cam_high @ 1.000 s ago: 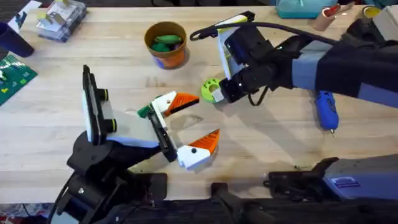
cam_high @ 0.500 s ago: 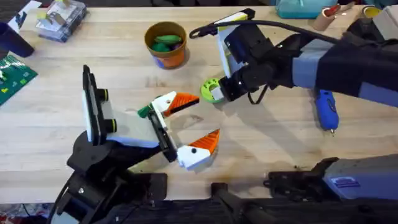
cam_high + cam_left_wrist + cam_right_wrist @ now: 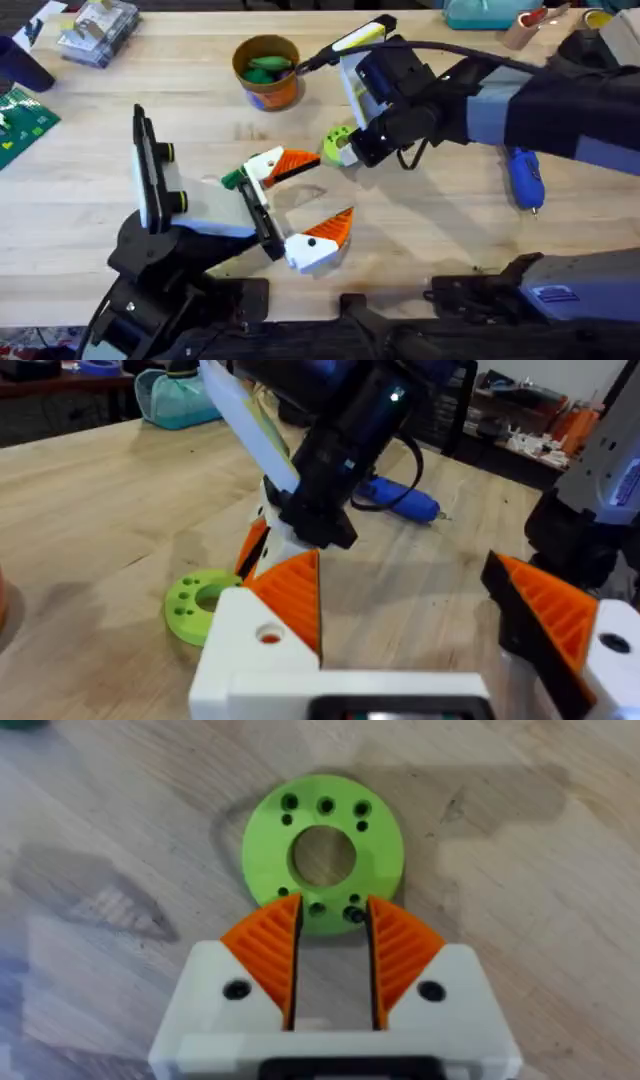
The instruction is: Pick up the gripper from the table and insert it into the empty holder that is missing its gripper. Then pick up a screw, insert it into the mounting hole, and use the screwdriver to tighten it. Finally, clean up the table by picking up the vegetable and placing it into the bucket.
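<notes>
1. The right pincer (image 3: 332,935) hovers over a flat green ring (image 3: 322,855) on the table (image 3: 520,860). Its ribbed orange pads (image 3: 270,950) are slightly spread with a narrow gap between them, their tips at the ring's near edge, pinching nothing that I can tell.
2. The ring is round plastic with a big centre hole and small holes around it, one holding a dark screw (image 3: 352,914).
3. From overhead the right arm (image 3: 520,110) reaches across to the ring (image 3: 336,146), a black cable arching over its wrist.
4. The left pincer (image 3: 420,610) is spread wide, its two orange wedge pads far apart and empty.
5. The gripper (image 3: 272,167), white with an orange wedge tip, sits at one end of the holder (image 3: 262,212), a thin black rail; a second orange-tipped finger (image 3: 322,240) is at the other end.
6. The blue pen-shaped screwdriver (image 3: 526,178) lies on the pale wood grain beside the right arm.
7. The round orange bucket (image 3: 267,72) stands beyond, with green vegetables (image 3: 266,68) inside.
</notes>
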### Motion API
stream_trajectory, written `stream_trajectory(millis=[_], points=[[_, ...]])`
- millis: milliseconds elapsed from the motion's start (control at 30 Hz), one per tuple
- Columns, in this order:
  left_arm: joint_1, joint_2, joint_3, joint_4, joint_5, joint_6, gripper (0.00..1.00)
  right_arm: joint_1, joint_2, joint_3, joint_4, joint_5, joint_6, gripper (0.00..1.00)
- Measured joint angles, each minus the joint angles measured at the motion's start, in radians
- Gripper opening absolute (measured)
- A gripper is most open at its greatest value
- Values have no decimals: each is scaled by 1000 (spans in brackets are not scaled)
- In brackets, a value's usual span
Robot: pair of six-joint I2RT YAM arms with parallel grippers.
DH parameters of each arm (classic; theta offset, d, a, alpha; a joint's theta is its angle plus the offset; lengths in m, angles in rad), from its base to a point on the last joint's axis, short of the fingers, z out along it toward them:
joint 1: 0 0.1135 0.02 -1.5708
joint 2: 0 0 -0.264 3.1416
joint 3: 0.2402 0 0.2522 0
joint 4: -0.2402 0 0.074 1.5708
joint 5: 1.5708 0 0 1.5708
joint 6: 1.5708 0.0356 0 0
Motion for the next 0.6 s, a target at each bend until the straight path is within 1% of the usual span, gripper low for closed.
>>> stream_trajectory(millis=[133,300,400,533,600], points=[[0,0,0,0,0,0,990,0,12,2,-1,0,-11,231],[0,0,0,0,0,0,990,0,15,3,-2,1,-13,187],[0,0,0,0,0,0,990,0,15,4,-5,2,-14,179],[0,0,0,0,0,0,990,0,15,6,-15,6,-19,101],[0,0,0,0,0,0,990,0,15,7,-19,7,-19,87]])
